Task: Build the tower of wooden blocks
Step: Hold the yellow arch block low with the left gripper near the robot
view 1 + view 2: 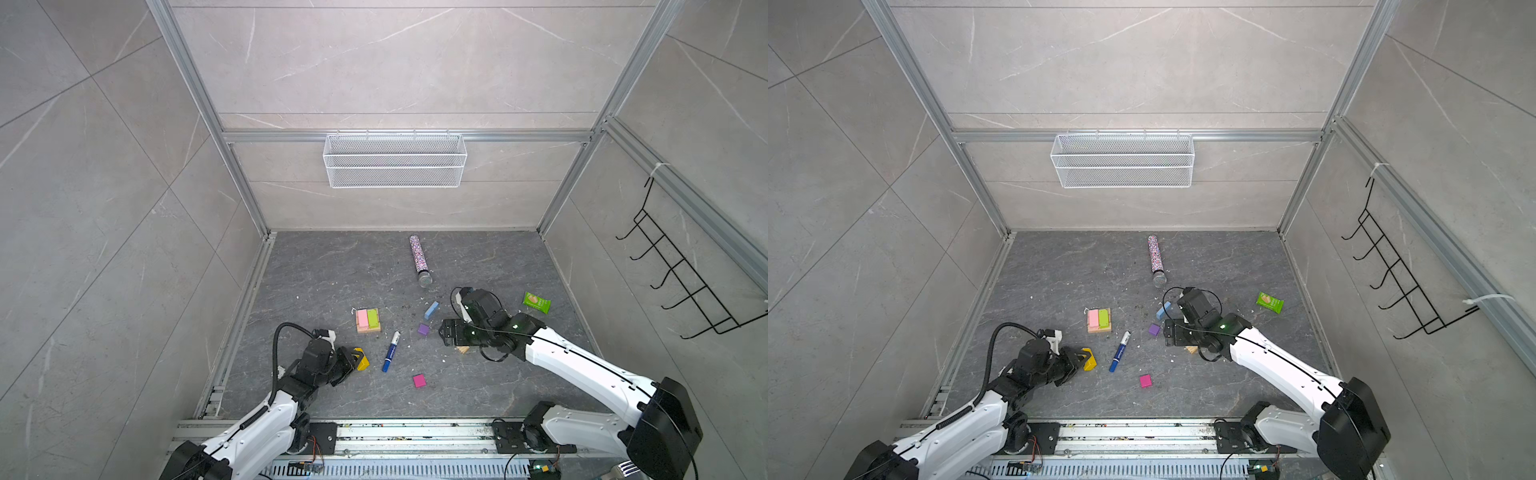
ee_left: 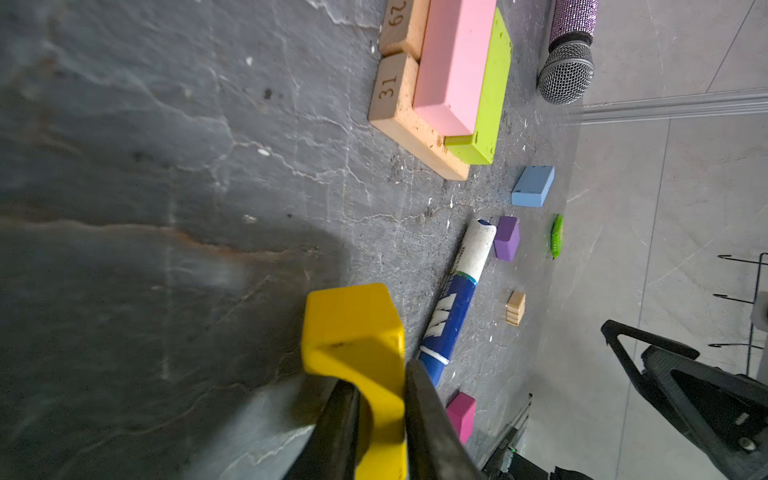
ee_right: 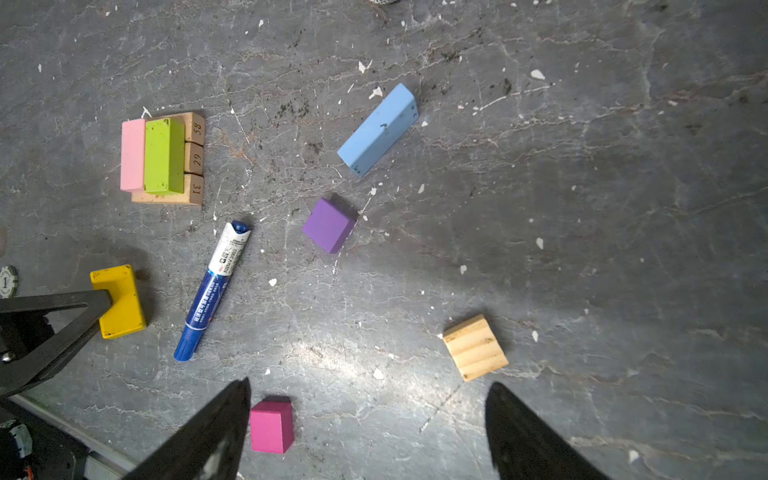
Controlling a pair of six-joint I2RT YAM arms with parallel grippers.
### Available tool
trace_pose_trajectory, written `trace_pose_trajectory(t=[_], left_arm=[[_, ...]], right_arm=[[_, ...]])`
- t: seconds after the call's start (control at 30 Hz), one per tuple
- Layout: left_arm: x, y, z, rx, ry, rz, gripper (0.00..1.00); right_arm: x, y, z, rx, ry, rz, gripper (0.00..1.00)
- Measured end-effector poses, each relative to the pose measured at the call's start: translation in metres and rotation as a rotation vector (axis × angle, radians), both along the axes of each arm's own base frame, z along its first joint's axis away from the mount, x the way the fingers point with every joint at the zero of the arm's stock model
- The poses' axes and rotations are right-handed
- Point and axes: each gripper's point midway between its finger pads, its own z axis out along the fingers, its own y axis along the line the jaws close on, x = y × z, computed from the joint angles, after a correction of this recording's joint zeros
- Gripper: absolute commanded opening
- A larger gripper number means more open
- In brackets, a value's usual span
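Low 2-layer tower [image 1: 368, 320]: tan under pink, lime

Both top views are bright and even, with soft light coming from above. The straight wall rails stay straight near the picture edges, so the lens doesn't visibly bend things there. The dark bench [image 1: 324, 270] looks sharp.

In the left wrist view, the bench off to one side of the left claw [image 2: 380, 376] is smeared and blurry. A big soft shadow lies just ahead of that claw, next to the yellow arch [image 2: 353, 324].

The right wrist view is crisp. A pale shine sits on the bench just ahead of the right claw [image 3: 369, 382]. The purple block [image 3: 328, 224], farther ahead, has a thin dark shadow beside it.
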Motion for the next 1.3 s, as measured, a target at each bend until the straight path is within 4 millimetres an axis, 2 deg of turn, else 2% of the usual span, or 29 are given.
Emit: trace_pose_trajectory(t=[0.17, 0.3, 0.47, 0.7, 0.97, 1.3], left_arm=[[0.001, 0.002, -0.001, 0.004, 0.003, 0.019, 0.27], [0.001, 0.003, -0.001, 0.001, 0.008, 0.027, 0.23], [0.001, 0.005, -0.002, -0.008, 0.018, 0.048, 0.1], [-0.001, 0.009, -0.003, -0.009, 0.024, 0.073, 0.09], [-0.004, 0.011, -0.004, -0.037, 0.008, 0.093, 0.01], [0.0, 0.006, 0.002, -0.078, -0.04, 0.076, 0.0]], right_arm=[[0.0, 0.0, 0.0, 0.0, 0.0, 0.0, 0.86], [0.0, 0.0, 0.0, 0.0, 0.0, 0.0, 0.86], [0.0, 0.0, 0.0, 0.0, 0.0, 0.0, 0.86], [0.0, 0.0, 0.0, 0.0, 0.0, 0.0, 0.86], [0.0, 0.0, -0.001, -0.003, 0.003, 0.0, 0.86], [-0.001, 0.001, -0.001, 0.002, 0.006, 0.004, 0.85]])
